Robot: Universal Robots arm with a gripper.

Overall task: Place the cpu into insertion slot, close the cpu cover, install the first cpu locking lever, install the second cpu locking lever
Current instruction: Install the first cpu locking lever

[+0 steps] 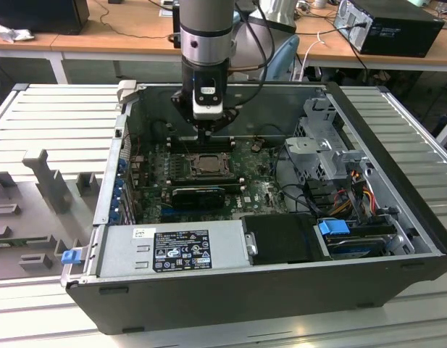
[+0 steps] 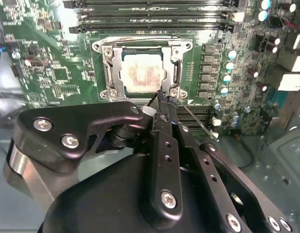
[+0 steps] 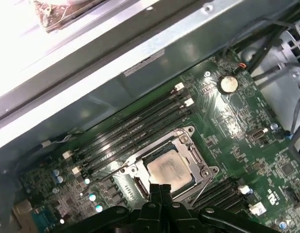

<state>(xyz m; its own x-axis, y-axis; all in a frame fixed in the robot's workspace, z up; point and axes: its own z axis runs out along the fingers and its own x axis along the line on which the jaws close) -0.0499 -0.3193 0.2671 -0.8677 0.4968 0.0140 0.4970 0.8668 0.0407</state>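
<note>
The cpu (image 2: 139,73) (image 3: 170,170), a pale square chip, lies in the insertion slot (image 1: 206,165) on the green board. The silvery cpu cover (image 2: 107,65) (image 3: 187,141) lies flat around it, its cut-out centre showing the chip. A thin metal lever (image 2: 198,120) (image 3: 202,191) sticks out at an angle from one corner of the slot. My gripper (image 2: 162,97) (image 3: 160,187) (image 1: 204,135) hangs just above the slot's edge near that corner, fingers shut together with nothing between them.
The board sits deep inside an open black computer case (image 1: 397,145). Long black memory slots (image 3: 135,127) run beside the socket, a black ribbed block (image 1: 198,194) on its other side. Cables and a metal drive cage (image 1: 321,148) fill the exterior view's right; the power supply (image 1: 172,250) lies in front.
</note>
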